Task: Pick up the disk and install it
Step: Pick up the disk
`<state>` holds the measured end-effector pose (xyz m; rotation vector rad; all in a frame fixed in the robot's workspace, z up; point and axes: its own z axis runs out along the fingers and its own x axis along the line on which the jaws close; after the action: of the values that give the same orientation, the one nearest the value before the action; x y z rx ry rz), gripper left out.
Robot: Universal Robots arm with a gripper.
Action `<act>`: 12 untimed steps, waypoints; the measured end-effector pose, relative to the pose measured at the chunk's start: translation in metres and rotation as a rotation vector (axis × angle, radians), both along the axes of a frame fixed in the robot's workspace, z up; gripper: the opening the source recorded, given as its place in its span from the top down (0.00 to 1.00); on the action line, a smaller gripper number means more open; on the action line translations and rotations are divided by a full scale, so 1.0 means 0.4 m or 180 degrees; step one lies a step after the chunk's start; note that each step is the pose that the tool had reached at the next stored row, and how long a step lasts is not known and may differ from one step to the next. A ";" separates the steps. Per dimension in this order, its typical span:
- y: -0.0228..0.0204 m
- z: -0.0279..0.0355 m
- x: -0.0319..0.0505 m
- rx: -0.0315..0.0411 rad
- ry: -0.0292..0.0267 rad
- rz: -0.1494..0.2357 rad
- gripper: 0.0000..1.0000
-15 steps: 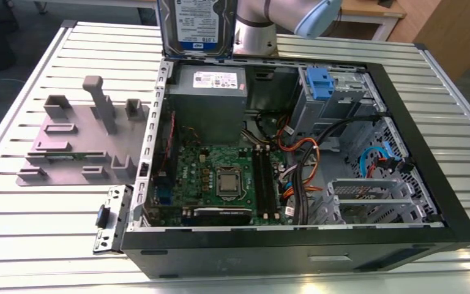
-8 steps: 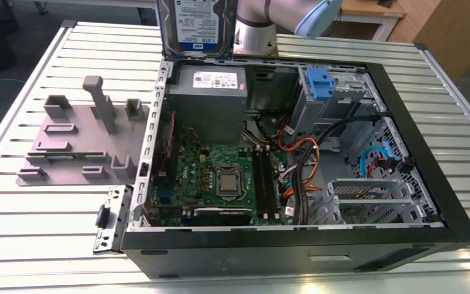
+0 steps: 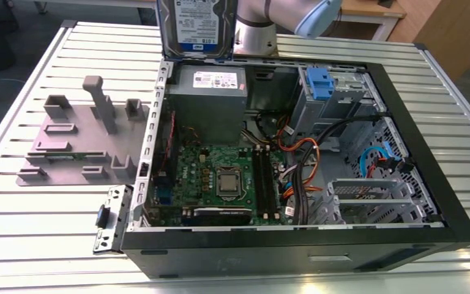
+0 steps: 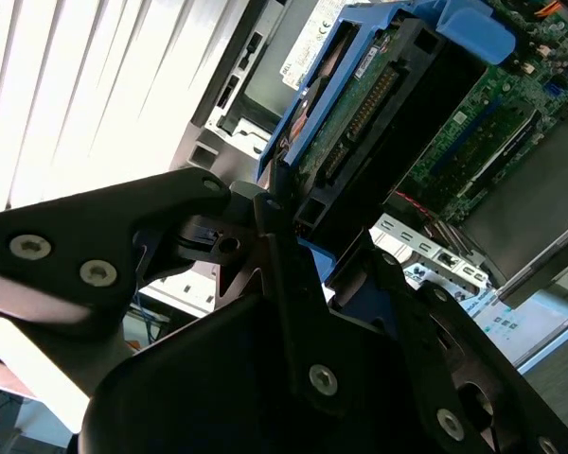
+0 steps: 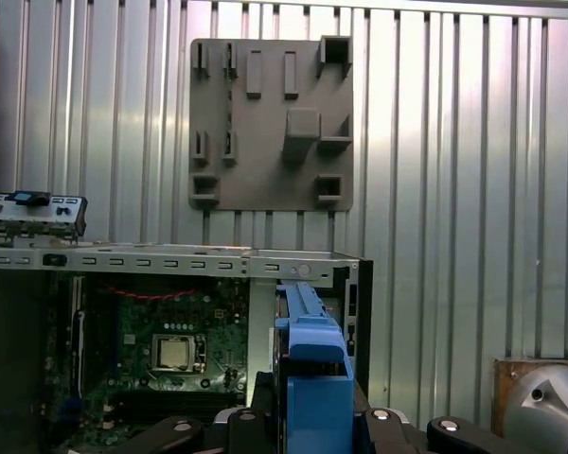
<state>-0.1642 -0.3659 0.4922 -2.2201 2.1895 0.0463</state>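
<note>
**Disk (image 3: 196,26) held high over the open case**

The disk hangs upright in the air above the wall of the computer case (image 3: 398,131) that lies nearest the arm (image 3: 256,27), label facing the exterior view. In the second wrist view the gripper (image 4: 303,222) is clamped on one end of its blue frame, with the green circuit side and connector row turned toward that camera. Judging by this height, the carry is meant to keep the drive clear of the case wall and the cables inside.

The case lies open on its side, filling most of the table (image 3: 47,245) toward the exterior view's right edge. A blue bracket (image 3: 320,82) sits in a bay at the case's corner nearest the arm. The motherboard (image 3: 218,177) faces up. The grey stand (image 3: 80,144) rests near the table's edge on the exterior view's left, well apart from the disk.

The label's upper part is cut off in the exterior view. Where the pads meet the frame is hidden behind the gripper's own body. I cannot tell which bay is free.
</note>
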 end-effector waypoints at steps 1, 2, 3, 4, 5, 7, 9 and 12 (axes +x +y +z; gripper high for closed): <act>-0.001 0.000 0.000 0.0000 0.0000 0.0000 0.64; -0.001 0.000 0.000 0.0000 0.0000 0.0000 0.64; -0.002 0.000 0.000 0.0000 0.0000 0.0000 0.64; -0.002 0.000 0.000 0.0000 0.0000 0.0000 0.64; -0.003 0.000 0.000 0.0000 0.0000 0.0000 0.64; -0.004 0.000 0.000 0.0000 0.0000 0.0000 0.64; -0.006 0.000 0.000 0.0000 0.0000 0.0000 0.64; -0.007 0.000 0.000 0.0000 0.0000 0.0000 0.64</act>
<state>-0.1642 -0.3688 0.4922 -2.2200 2.1895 0.0464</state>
